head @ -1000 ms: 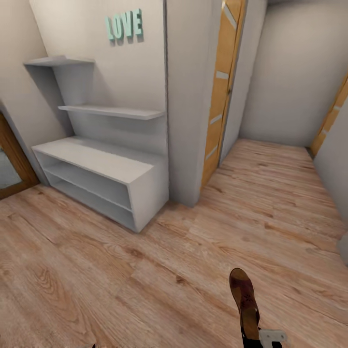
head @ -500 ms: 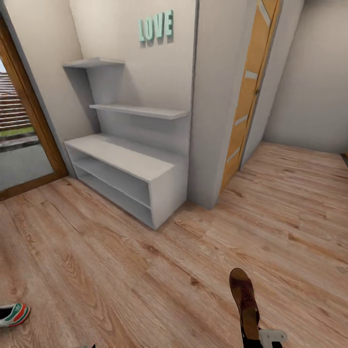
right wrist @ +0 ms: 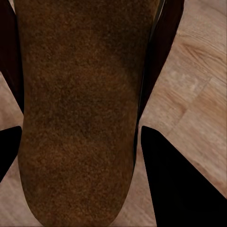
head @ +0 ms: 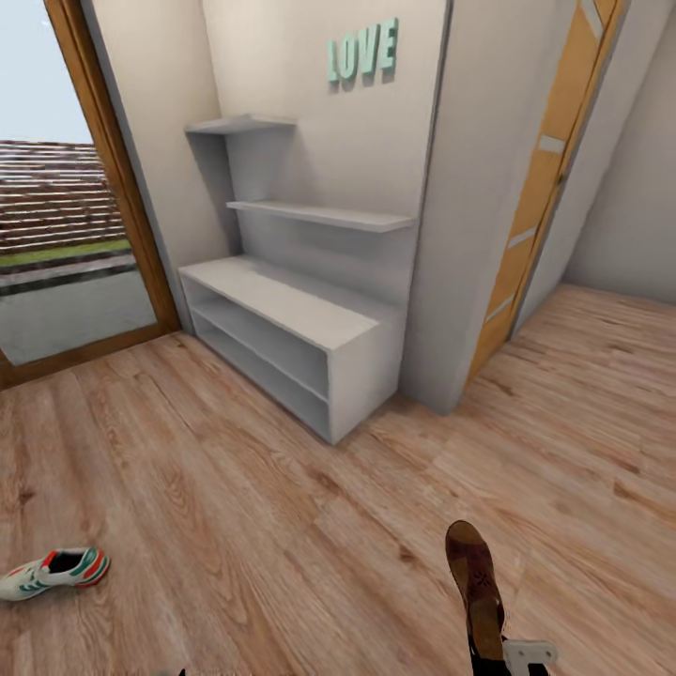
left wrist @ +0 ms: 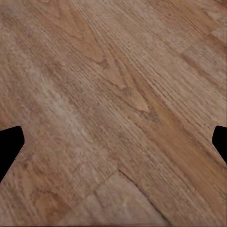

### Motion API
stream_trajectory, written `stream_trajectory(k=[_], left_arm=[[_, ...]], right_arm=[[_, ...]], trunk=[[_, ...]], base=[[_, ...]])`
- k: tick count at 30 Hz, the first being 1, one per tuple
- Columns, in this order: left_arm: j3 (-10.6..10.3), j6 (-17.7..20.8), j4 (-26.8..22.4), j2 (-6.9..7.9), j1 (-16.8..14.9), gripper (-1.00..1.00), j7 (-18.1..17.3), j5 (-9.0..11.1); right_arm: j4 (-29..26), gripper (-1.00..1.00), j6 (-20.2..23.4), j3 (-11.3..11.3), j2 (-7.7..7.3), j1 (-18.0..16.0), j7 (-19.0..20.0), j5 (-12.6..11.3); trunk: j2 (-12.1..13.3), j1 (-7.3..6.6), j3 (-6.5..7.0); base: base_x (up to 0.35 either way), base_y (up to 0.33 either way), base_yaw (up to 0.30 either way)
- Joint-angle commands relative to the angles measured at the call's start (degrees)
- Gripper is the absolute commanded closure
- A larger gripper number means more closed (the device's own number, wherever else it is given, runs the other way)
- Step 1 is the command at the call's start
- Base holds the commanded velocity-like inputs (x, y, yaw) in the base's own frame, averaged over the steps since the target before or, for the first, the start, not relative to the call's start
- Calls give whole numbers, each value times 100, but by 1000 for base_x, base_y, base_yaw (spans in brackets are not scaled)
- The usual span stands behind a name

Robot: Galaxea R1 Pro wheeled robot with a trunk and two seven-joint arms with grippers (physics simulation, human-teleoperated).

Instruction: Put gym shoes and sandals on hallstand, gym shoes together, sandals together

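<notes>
Wood-plank corridor floor (head: 235, 526). One white hallstand (head: 310, 319) at 12 o'clock: two open shelf levels, two floating shelves above. One brown sandal (head: 474, 587) at 5 o'clock, clamped in the right gripper (right wrist: 82, 156). One white, green-striped gym shoe (head: 54, 573) lies at 8 o'clock. Left gripper (left wrist: 113, 142) fingers spread apart, nothing held

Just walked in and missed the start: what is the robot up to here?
The right gripper carries a dark brown leather sandal, clamped between its black fingers. The white hallstand with two open shelf levels stands ahead with nothing on it. One white sneaker with green stripes lies on the wood-plank floor. The left gripper is open over bare floor.
</notes>
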Motion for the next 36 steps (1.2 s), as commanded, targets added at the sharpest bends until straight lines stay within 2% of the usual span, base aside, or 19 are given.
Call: stream_trajectory(k=[1,36], left_arm=[[47,-12,7,-5,-7,-100,-55,-18],[47,-12,7,-5,-7,-100,-55,-19]], right_arm=[[1,100,-15,5,-1,-2,-16,-7],[1,100,-15,5,-1,-2,-16,-7]], trunk=[[-2,-1,-5],[-2,-1,-5]], base=[[0,0,278],[0,0,278]])
